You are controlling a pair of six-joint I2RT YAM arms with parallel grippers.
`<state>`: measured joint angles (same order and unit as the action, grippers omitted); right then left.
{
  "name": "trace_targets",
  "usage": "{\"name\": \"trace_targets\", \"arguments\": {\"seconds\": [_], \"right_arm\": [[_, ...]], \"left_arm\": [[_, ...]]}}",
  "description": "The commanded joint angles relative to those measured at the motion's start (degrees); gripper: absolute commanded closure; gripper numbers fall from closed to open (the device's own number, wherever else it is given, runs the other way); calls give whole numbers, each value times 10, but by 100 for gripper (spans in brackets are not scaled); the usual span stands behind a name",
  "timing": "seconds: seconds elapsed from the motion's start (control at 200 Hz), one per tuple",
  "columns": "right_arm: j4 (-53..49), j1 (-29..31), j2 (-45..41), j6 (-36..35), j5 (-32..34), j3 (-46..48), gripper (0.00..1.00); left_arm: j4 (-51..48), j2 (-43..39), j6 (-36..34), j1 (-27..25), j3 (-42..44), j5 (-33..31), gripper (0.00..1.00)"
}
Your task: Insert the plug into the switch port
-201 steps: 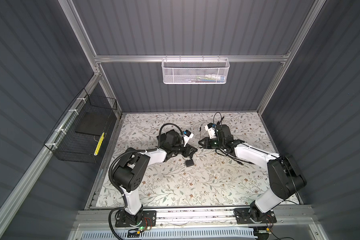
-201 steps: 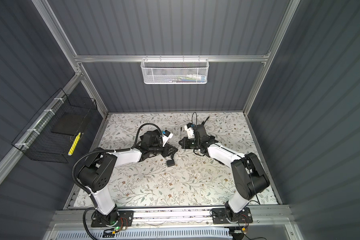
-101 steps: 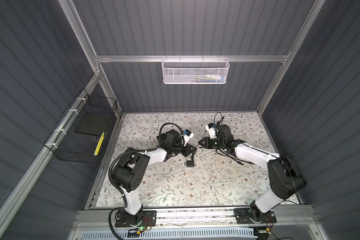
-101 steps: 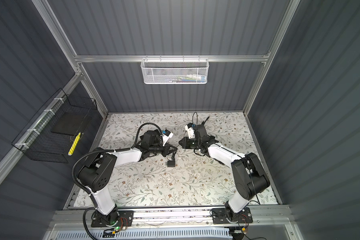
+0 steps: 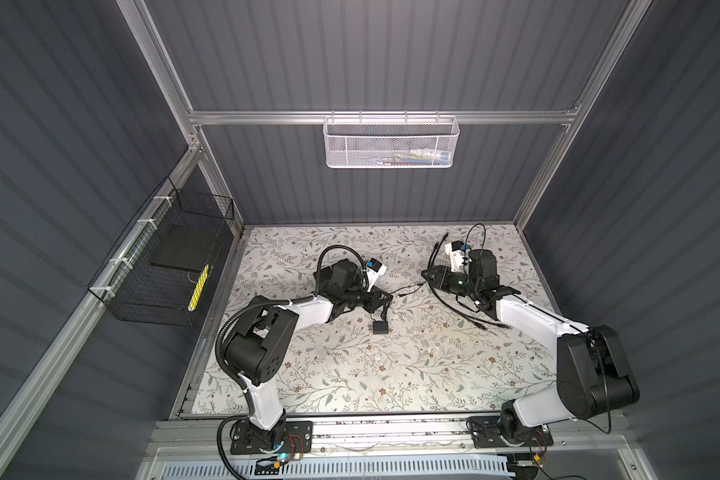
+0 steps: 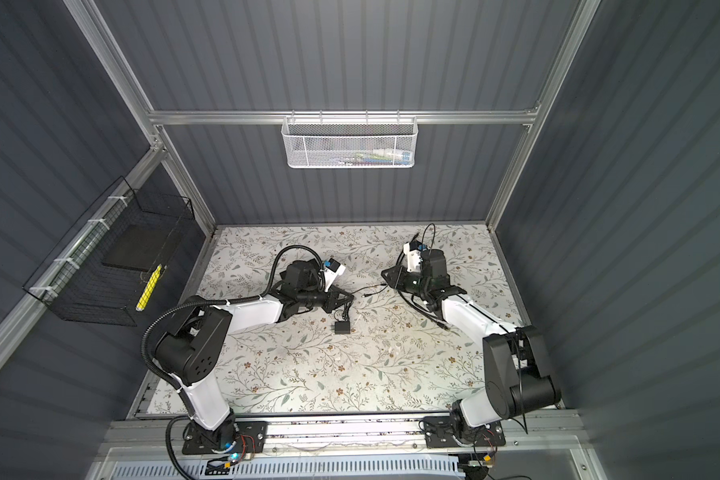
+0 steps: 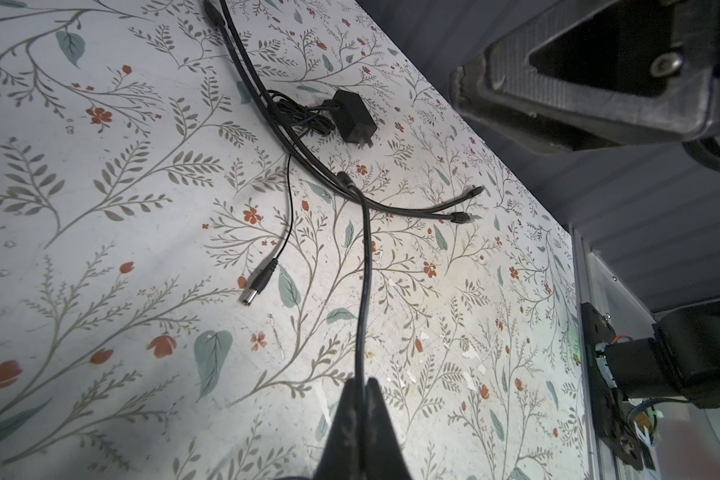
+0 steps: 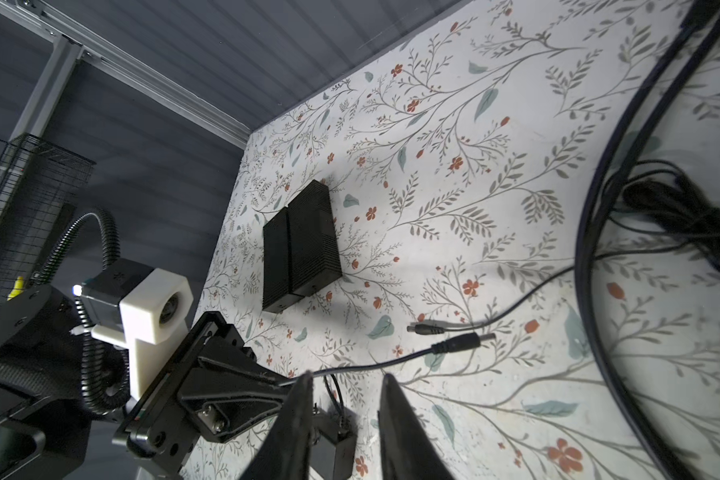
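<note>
My left gripper (image 7: 361, 380) (image 5: 385, 297) is shut on a thin black cable (image 7: 362, 291) a short way behind its plug (image 8: 462, 340) (image 7: 342, 178), which hangs just above the mat. My right gripper (image 8: 346, 380) (image 5: 427, 274) faces it, open, with nothing between its fingers; the cable passes just beyond their tips. The switch, a flat black ribbed box (image 8: 304, 245), lies on the mat behind the left gripper. I cannot make out its port, and the left arm hides the box in both top views.
A second barrel plug (image 7: 258, 282) (image 8: 427, 329) lies loose on the mat, its thin cable running to a bundle by a black adapter (image 7: 356, 116). Another adapter (image 5: 380, 328) sits below the left gripper. Two long black cables (image 7: 391, 208) cross the mat. Wire baskets (image 5: 163, 266) (image 5: 391, 141) hang on the walls.
The left gripper has shut on the cable. The right gripper has opened and let go. The right arm has moved away to the right; the left arm has hardly shifted.
</note>
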<state>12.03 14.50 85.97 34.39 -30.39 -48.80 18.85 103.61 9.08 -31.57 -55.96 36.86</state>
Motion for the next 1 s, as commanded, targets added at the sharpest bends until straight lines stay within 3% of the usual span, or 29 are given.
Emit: {"name": "trace_targets", "arguments": {"seconds": [0.0,0.215,0.52,0.991], "right_arm": [[54,2,31,69,-49,2,70],[125,1,51,162,-57,53,54],[307,0,137,346,-39,93,55],[434,-3,185,445,-5,103,52]], "left_arm": [[-12,-25,-8,-1,2,-7,100],[-13,-32,-10,-1,6,-10,100],[-14,-43,-11,-1,6,-7,100],[-15,-44,-11,-1,6,2,100]]}}
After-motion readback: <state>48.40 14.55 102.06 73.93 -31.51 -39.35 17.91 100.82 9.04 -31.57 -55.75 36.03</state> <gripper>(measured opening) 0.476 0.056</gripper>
